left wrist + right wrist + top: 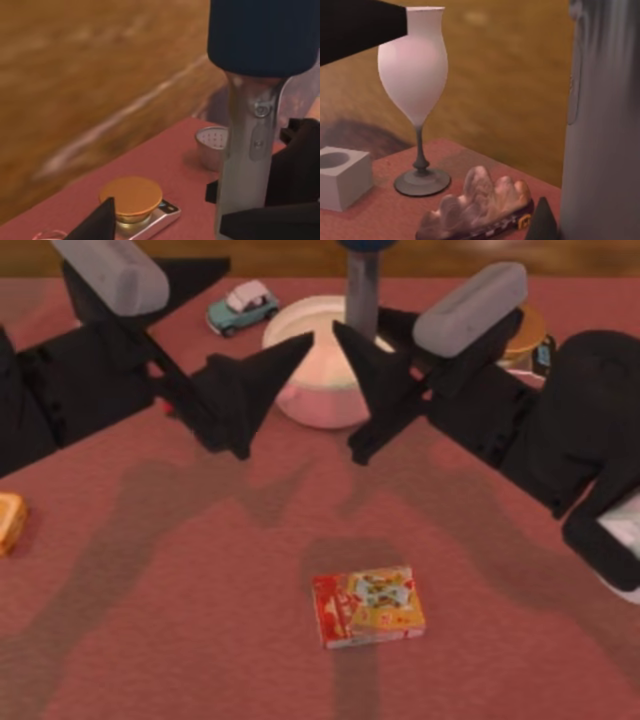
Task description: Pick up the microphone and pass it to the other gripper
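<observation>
Your microphone (361,285) stands upright above the white bowl (318,370), one only. Right gripper (352,365) is clamped on its grey handle. Left gripper (275,365) sits just beside, fingers spread, not touching. One toy car (242,307), one card box (368,606).

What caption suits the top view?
Right end effector holds the microphone upright above the white bowl, left end effector close by.

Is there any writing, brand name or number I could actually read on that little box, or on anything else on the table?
Nothing is legible.
Red and yellow box: printed pictures and marks, too blurred to read.
Purple packet: a small yellow mark on its edge, unreadable.
Microphone: a small mark on its switch, unreadable.
</observation>
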### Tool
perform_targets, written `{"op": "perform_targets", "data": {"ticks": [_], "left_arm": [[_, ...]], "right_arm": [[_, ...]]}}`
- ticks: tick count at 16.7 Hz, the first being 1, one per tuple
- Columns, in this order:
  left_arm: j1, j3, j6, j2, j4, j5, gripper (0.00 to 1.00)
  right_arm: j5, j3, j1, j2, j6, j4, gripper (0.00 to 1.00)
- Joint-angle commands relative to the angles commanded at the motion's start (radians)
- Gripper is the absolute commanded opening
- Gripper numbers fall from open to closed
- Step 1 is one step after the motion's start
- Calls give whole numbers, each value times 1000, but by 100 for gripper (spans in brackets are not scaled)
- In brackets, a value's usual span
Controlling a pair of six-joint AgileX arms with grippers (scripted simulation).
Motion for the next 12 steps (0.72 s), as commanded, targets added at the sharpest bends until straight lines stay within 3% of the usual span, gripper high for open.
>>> {"op": "perform_targets", "data": {"ticks": [6,12], "left_arm": [[-6,11,0,13,4,-8,100],[-114,197,-2,270,70,-111,100]], "right_arm": [[0,0,0,0,0,0,0],[0,0,0,0,0,0,0]]}}
